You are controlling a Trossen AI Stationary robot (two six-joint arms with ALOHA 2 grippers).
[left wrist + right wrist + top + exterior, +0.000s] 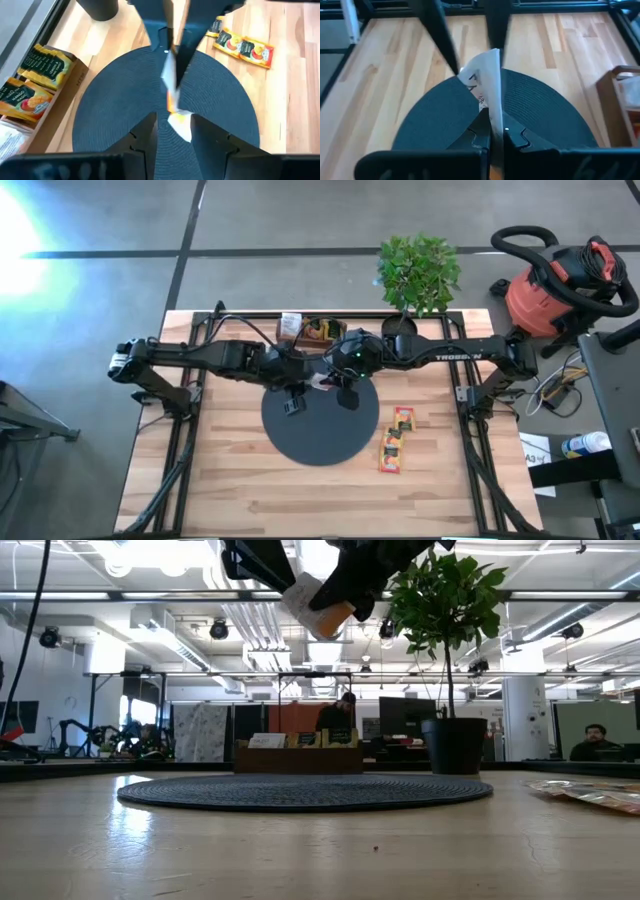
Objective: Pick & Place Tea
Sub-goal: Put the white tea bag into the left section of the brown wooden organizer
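Observation:
A white-and-orange tea sachet (318, 605) hangs high above the round black mat (320, 435). My right gripper (496, 127) reaches in from the table's right and is shut on it. My left gripper (174, 125) comes from the left. It is open, with a finger on either side of the sachet's (179, 122) other end. More tea sachets (395, 445) lie flat on the wood to the right of the mat. My right gripper pinches one end of the sachet (495, 112) between its two fingers, slanting down from the table's right. The sachet stands edge-on ahead of the fingers, lifted clear above the mat. My left gripper's fingers (451, 62) flank the sachet's far end. I cannot tell whether they touch it.
A small wooden box (318, 330) with packed sachets (42, 65) stands at the table's far edge, behind the mat. A potted plant (418, 275) stands at the far right. Bare wood lies in front of the mat. People sit in the room beyond the table.

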